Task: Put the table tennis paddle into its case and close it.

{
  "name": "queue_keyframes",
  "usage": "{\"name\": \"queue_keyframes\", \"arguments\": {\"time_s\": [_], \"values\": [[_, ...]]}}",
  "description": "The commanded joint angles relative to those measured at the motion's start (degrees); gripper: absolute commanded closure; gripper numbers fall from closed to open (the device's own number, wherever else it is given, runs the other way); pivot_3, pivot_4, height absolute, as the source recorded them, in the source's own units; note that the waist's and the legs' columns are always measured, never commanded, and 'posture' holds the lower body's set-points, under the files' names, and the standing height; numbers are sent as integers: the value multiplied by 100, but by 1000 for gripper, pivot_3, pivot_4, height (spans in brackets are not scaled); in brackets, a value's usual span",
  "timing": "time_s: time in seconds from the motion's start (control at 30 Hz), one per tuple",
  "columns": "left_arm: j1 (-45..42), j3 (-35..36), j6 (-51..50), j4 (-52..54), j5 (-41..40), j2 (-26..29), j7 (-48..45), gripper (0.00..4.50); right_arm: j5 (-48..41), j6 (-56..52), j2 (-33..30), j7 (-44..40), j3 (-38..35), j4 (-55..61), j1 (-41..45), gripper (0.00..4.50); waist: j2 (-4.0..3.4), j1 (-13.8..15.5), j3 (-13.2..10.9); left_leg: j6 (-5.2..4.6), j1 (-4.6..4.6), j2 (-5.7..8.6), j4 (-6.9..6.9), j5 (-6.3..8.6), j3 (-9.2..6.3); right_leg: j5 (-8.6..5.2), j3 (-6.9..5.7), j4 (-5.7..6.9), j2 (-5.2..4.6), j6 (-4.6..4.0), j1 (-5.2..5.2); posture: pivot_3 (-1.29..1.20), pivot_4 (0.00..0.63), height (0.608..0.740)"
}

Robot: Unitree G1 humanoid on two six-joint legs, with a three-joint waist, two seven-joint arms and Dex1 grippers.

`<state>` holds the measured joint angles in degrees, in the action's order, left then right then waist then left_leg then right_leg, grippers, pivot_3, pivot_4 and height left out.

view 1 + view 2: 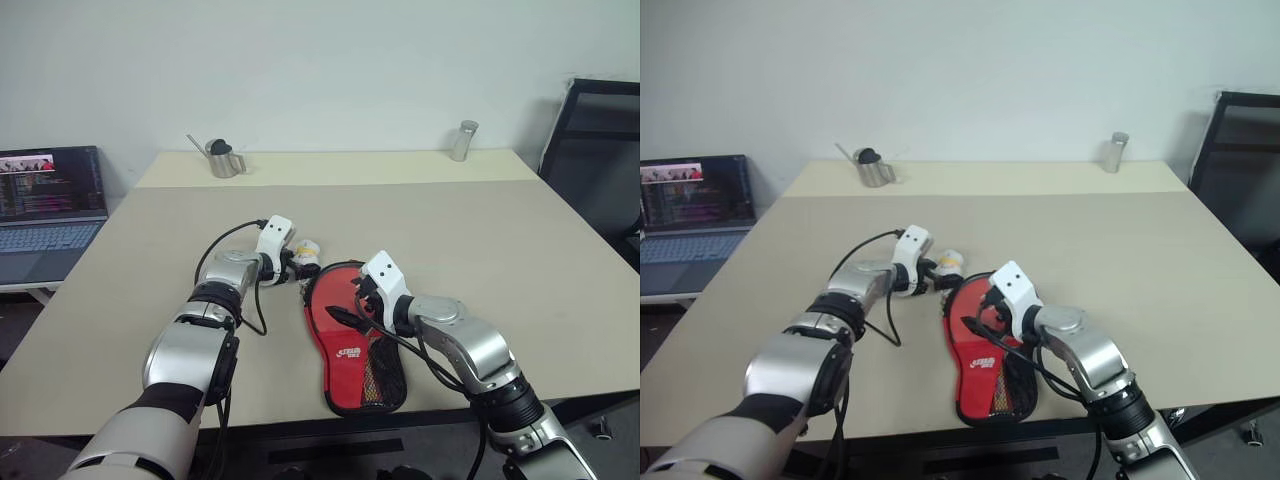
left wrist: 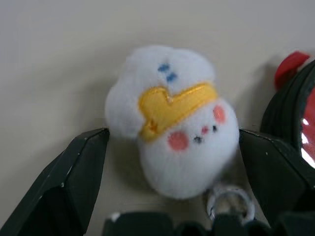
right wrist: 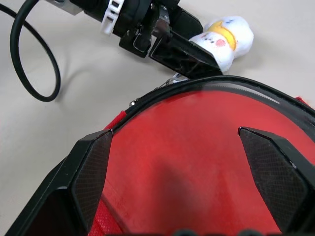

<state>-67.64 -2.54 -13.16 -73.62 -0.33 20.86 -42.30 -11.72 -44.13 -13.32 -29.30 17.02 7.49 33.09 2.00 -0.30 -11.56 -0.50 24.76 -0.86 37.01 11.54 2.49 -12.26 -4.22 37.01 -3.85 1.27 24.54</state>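
Closing stage: red fabric paddle-shaped case (image 1: 350,345), black zipper rim.
Left gripper (image 2: 167,147) spread around white plush zipper charm (image 2: 170,118); right gripper (image 3: 182,162) spread over case; next: pinch, pull.

Laptop (image 1: 50,215) cut off at left frame edge, screen text too small to read. Chair (image 1: 600,160) cropped at right edge. Right hand (image 1: 345,312) covers part of the case (image 1: 350,350); logo unreadable.
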Motion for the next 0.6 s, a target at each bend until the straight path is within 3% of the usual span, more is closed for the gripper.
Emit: {"name": "queue_keyframes", "arguments": {"time_s": [0.03, 0.2, 0.3, 0.6], "values": [[-134, 10, 129, -56, 161, -44, 14, 0, 53, 101, 31, 73, -85, 174, 19, 26, 0, 4, 0, 0, 0, 1, 1, 0, 1, 0, 1, 0, -1, 0, 0, 0, 150, 740], [-98, 95, 179, -83, 218, -122, 39, 0, 124, 93, 79, 218, -134, 88, 41, 26, 0, 14, 0, 0, 0, 2, 1, 0, 0, 0, 1, 2, -3, 0, 0, 0, 150, 740], [-66, 151, 199, -79, 214, -160, 44, 849, 132, 32, 116, 249, -170, 58, 58, 0, 0, 14, 0, 0, 0, 3, 1, 0, 0, 0, 1, 2, -3, 0, 0, 0, 150, 740], [58, 336, 229, -23, 119, -153, 69, 4001, 260, 59, 88, 384, -174, -62, 141, 0, 1, 13, 1, 0, 0, 3, 2, 0, 1, 1, 1, 3, -4, 0, 0, 0, 150, 740]]}}
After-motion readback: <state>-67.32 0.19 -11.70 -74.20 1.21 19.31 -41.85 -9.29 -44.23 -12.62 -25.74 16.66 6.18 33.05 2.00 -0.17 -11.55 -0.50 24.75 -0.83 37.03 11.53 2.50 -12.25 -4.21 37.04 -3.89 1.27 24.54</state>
